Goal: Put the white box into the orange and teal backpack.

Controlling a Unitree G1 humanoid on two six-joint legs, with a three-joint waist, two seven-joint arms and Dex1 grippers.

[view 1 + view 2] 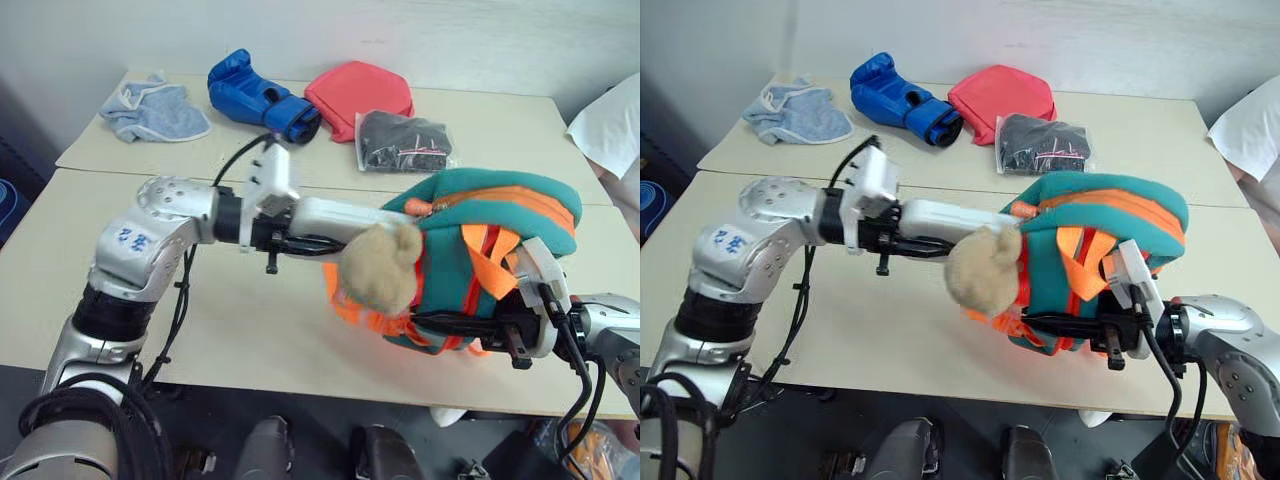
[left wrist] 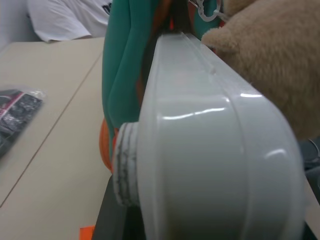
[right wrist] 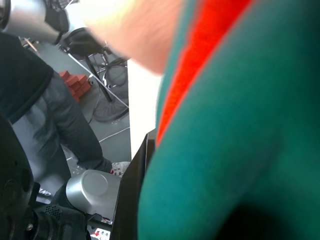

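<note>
My left pincer point(image 1: 305, 243) pinched the near end of the white box point(image 1: 945, 220), whose far end was just entering the teal mouth of the orange and teal backpack point(image 1: 500, 215). My right pincer point(image 1: 1060, 328), pressed together on the pack's orange straps, held it steady. I judged the risk plain: the tan plush toy point(image 1: 380, 268) hung just beside the box and could snag it, or the soft opening could fold and push the box off line, so it slid out of my grip. Beyond my left pincer lay a blue boxing glove point(image 1: 262, 98), red fabric point(image 1: 358, 92), a clear bag of dark clothing point(image 1: 402, 142) and a pale cloth point(image 1: 155, 110), well apart from the work.
</note>
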